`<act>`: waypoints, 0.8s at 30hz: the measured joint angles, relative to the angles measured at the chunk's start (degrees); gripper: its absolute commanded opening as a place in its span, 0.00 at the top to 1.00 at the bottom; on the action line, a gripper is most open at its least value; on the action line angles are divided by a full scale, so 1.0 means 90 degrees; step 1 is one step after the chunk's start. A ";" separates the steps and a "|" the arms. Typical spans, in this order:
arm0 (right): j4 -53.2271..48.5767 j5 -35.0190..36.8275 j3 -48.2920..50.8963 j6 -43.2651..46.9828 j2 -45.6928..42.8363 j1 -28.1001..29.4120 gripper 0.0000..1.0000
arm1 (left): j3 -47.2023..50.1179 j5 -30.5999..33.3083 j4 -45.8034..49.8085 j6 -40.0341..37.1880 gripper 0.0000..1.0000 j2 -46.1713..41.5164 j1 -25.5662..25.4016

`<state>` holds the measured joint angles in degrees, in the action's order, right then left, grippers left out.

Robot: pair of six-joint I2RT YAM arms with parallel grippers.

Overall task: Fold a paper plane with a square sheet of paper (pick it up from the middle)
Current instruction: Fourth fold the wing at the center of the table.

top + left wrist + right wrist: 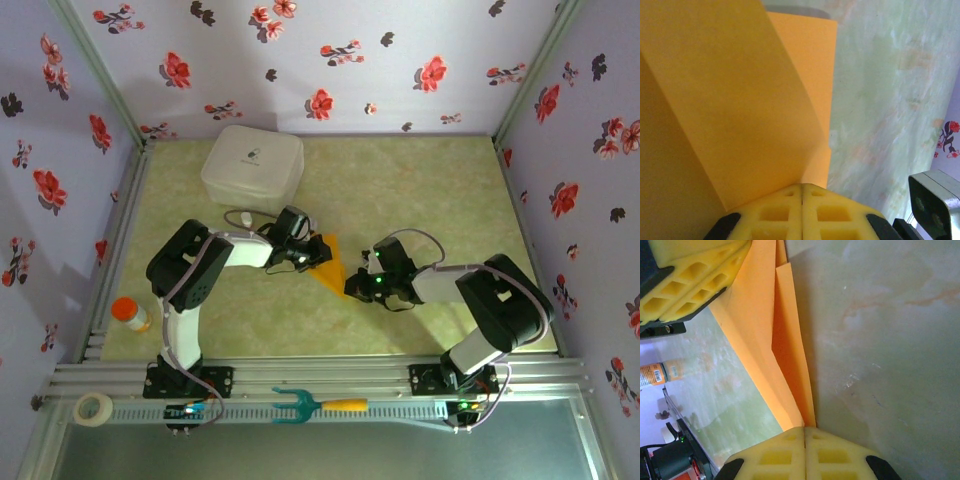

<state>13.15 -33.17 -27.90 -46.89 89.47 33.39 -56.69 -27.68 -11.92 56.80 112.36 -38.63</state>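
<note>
- While both pairs of jaws pinch shut on it, the paper plane [332, 265] spans mid-table, with the left gripper [801, 189] at its 10 o'clock end and the right gripper [804, 430] at 4 o'clock.
- Light, thin and easily creased, it likely wants a gentle hold along the centre fold, not the floppy wings.

**A robot test cell, papered to look like a room**

A left arm [185, 280] and a right arm [495, 300] are bolted to an aluminium rail [330, 375] at the near edge of a marbled green tabletop [430, 190]. Flower-print walls [350, 60] on metal corner posts [98, 65] box it in: a lab booth.

Props lie about:
- a white box [252, 165] just beyond the left end effector [310, 255]
- a bottle [130, 315] well to its left
- a tape roll [94, 408] and a teal fork [300, 405] on the rail, well nearer than the right end effector [358, 285]
</note>
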 measured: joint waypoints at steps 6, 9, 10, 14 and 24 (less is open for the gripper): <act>0.0090 0.0000 0.0107 -0.0022 -0.0112 0.0017 0.88 | 0.0000 0.0000 0.0000 0.0000 0.92 0.0000 0.0000; 0.0172 0.0015 0.0204 -0.0027 -0.0155 0.0017 0.89 | 0.0007 0.0000 -0.0007 0.0000 0.92 0.0000 0.0000; 0.0177 0.0019 0.0206 -0.0027 -0.0155 0.0017 0.90 | 0.0007 0.0000 -0.0007 0.0002 0.92 0.0000 0.0000; 0.0216 0.0017 0.0236 -0.0068 -0.0197 0.0017 0.82 | 0.0007 0.0000 -0.0007 0.0000 0.93 0.0000 0.0000; -0.1348 0.0430 -0.0019 0.0049 -0.1413 -0.0002 0.86 | 0.0056 -0.0007 -0.0114 0.0002 0.92 -0.0002 -0.0012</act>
<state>1.02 -29.30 -28.08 -46.46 76.75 33.36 -56.18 -27.75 -12.95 56.82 112.33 -38.74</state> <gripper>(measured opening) 0.188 0.078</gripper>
